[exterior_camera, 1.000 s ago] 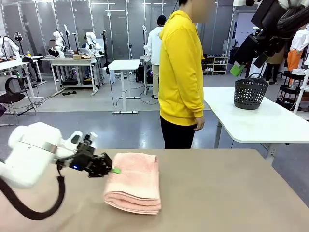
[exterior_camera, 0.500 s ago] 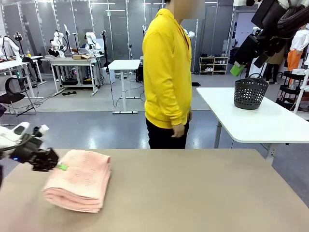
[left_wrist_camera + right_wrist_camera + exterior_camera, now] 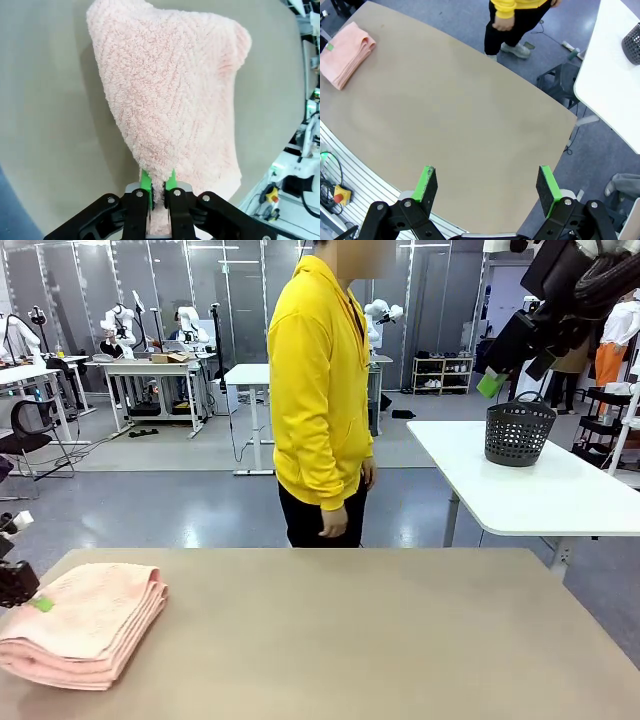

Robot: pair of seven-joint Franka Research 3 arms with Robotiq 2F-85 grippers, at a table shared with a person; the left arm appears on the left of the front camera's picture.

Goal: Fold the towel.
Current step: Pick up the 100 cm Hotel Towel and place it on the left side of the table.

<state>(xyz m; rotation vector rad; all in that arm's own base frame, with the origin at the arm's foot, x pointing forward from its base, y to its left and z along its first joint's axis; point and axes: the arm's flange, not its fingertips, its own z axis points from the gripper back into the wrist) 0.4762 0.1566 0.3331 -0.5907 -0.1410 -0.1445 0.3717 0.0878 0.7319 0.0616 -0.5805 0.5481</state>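
Towel (image 3: 85, 625), pink and folded into a thick stack of layers, lies at the lower left of the front view on the tan table (image 3: 380, 640), its near edge close to the table's front left corner. In the left wrist view the towel (image 3: 172, 95) fills the middle of the frame, its herringbone weave running up from the bottom centre. The left gripper (image 3: 157, 182) is pinched on the towel's edge there, green pads pressed close together with a thin fold of cloth between them. In the front view that left gripper (image 3: 25, 592) shows at the far left edge of the frame, a green pad touching the towel's left side.

The right gripper (image 3: 487, 187) hangs high above the table, jaws spread wide with nothing between them; its green pads stand at the lower left and lower right of the right wrist view, and the towel (image 3: 345, 52) appears small at the upper left of that frame.

A person in a yellow hoodie (image 3: 315, 390) stands beyond the table's far edge, upper centre of the front view, turned sideways
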